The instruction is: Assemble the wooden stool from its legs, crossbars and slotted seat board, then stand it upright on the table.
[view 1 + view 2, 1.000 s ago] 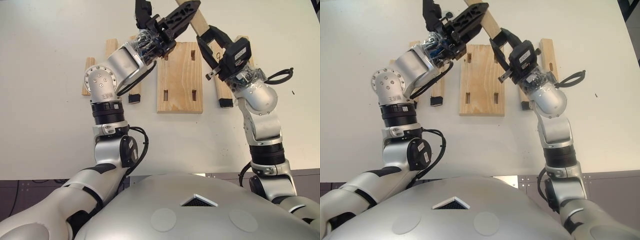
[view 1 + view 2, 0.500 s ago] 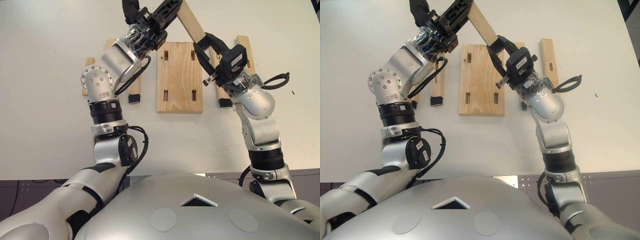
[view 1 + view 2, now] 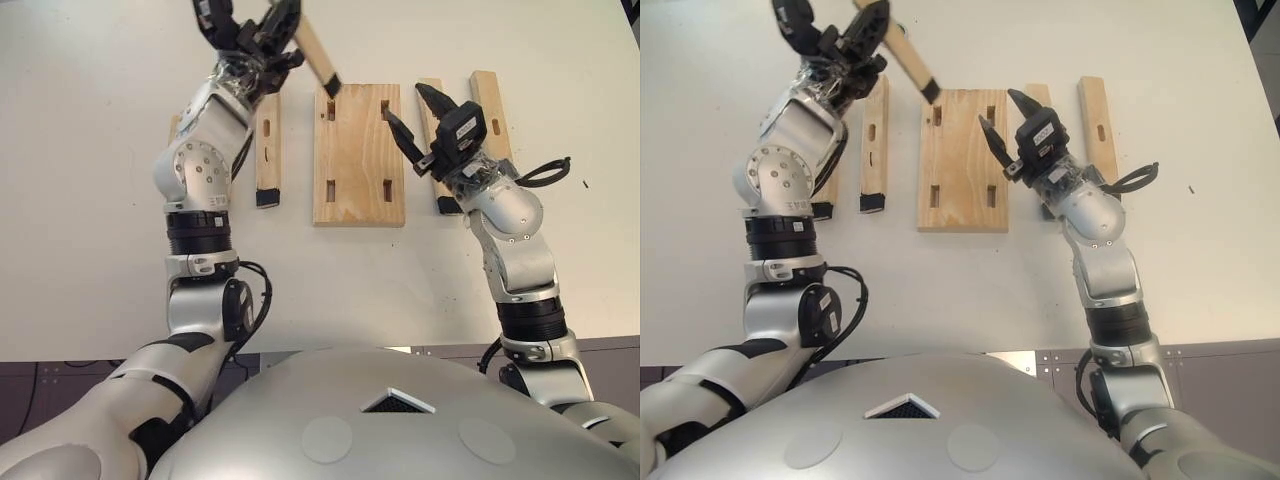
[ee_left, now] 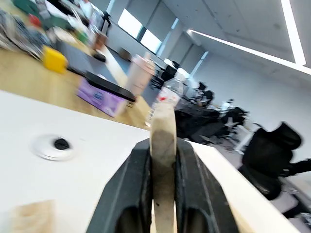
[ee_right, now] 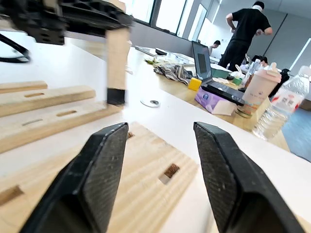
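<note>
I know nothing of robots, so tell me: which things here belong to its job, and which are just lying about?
For the job: seat board; leg in the left gripper; the other legs and slotted pieces flat on the table.
Lying about: laptop, cup and water bottle on the desk behind.

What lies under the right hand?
Under the open right hand lie the seat board's right edge and a wooden leg. The leg's middle is covered; only its ends show.

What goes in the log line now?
left tool: shut on leg, raised near seat board | right tool: open over seat board | step: leg not yet slotted
</note>
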Controlling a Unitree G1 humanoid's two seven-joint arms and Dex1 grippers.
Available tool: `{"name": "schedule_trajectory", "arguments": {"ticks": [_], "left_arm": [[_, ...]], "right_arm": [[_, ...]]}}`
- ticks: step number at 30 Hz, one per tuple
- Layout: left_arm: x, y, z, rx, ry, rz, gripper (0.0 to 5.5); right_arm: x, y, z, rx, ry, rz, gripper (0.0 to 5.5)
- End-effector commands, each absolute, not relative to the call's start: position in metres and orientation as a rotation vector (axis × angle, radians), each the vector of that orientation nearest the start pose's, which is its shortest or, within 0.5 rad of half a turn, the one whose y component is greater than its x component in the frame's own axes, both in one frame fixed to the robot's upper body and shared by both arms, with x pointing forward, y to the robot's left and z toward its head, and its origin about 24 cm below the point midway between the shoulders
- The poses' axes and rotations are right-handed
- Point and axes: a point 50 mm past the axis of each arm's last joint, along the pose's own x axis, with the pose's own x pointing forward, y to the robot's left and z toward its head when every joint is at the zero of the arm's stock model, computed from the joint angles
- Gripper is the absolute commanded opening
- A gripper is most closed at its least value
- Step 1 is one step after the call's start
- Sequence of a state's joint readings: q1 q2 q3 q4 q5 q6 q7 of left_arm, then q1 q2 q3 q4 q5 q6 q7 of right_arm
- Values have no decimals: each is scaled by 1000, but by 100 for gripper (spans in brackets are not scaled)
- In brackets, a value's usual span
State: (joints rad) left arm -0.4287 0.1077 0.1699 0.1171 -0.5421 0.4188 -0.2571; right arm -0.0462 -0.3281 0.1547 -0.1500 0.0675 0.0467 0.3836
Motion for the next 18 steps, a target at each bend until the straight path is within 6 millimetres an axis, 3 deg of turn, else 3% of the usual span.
{"name": "schedule_trajectory", "arguments": {"ticks": [1, 9, 18], "left_arm": [[311, 173, 107, -307, -46, -217, 38], [299, 187, 81, -355, 23, -37, 38], [297, 178, 71, -446, 54, -41, 38]], "right_arm": [[251, -158, 70, -293, -26, 499, 248], [250, -166, 63, -327, 7, 478, 248], [247, -166, 53, -363, 47, 500, 248]]}}
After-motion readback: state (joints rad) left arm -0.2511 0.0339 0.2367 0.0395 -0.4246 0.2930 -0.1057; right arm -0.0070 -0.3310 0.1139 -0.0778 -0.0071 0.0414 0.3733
